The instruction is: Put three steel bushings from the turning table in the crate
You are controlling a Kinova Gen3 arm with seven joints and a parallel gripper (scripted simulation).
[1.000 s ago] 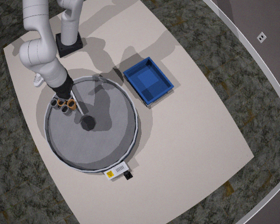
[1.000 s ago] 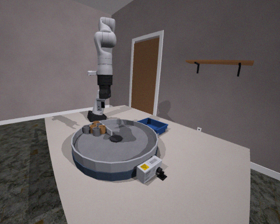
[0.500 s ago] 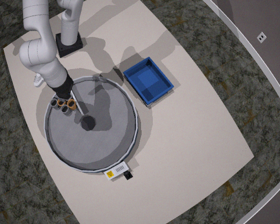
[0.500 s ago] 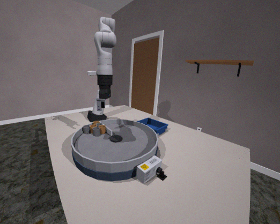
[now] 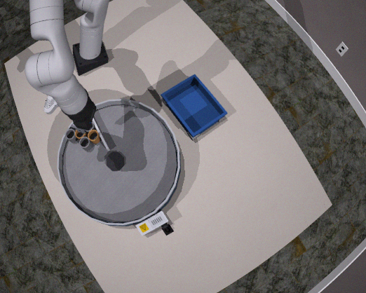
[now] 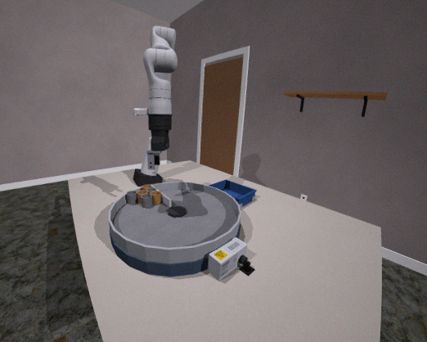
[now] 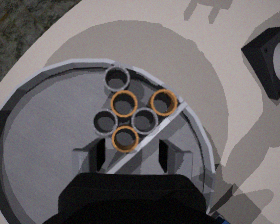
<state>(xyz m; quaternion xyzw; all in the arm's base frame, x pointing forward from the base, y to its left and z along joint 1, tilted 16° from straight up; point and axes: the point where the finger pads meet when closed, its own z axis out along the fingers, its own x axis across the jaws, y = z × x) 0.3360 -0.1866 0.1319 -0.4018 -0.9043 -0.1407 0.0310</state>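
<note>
Three grey steel bushings stand upright on the turning table point(image 5: 121, 196) point(image 6: 170, 233) point(image 7: 46, 130). One steel bushing point(image 5: 71, 134) point(image 6: 131, 198) point(image 7: 106, 80) is by the rim, another steel bushing point(image 5: 84, 141) point(image 6: 147, 200) point(image 7: 94, 122) is at the cluster's inner left in the wrist view, and a third steel bushing point(image 7: 156, 122) is by the bar. Orange bushings point(image 7: 112, 104) point(image 7: 175, 104) point(image 7: 114, 140) stand close among them. My gripper point(image 7: 132, 150) is open and empty, high above the cluster's edge. The blue crate point(image 5: 194, 105) point(image 6: 247, 198) shows no bushings inside.
A pale straight bar point(image 5: 102, 136) point(image 7: 163, 122) crosses the turning table from rim to dark hub point(image 5: 115, 160) point(image 6: 177, 211), beside the bushings. The table has a raised rim. A control box point(image 5: 152, 223) point(image 6: 228, 258) is attached to its outer side.
</note>
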